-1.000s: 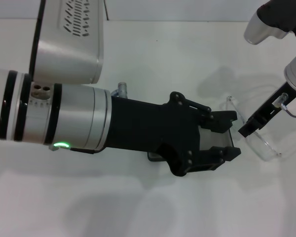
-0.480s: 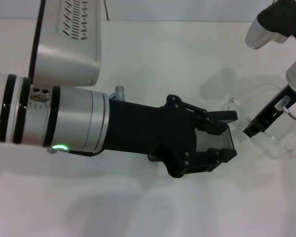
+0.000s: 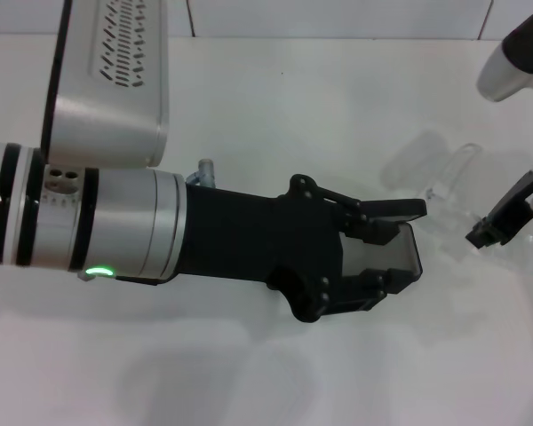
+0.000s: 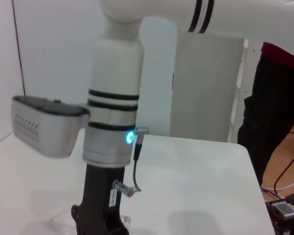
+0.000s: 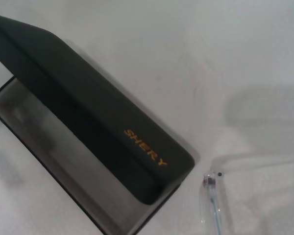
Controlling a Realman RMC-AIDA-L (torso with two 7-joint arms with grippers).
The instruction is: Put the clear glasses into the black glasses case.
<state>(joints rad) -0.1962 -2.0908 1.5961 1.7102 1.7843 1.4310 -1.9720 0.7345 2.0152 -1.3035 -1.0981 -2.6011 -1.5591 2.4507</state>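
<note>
The only readable text is the word "SHERY" in small orange capitals, printed on the outer face of the raised lid of the black glasses case (image 5: 95, 132), near one end of it, as the right wrist view shows; nothing else in the 3 views carries legible writing, numbers or signs
</note>
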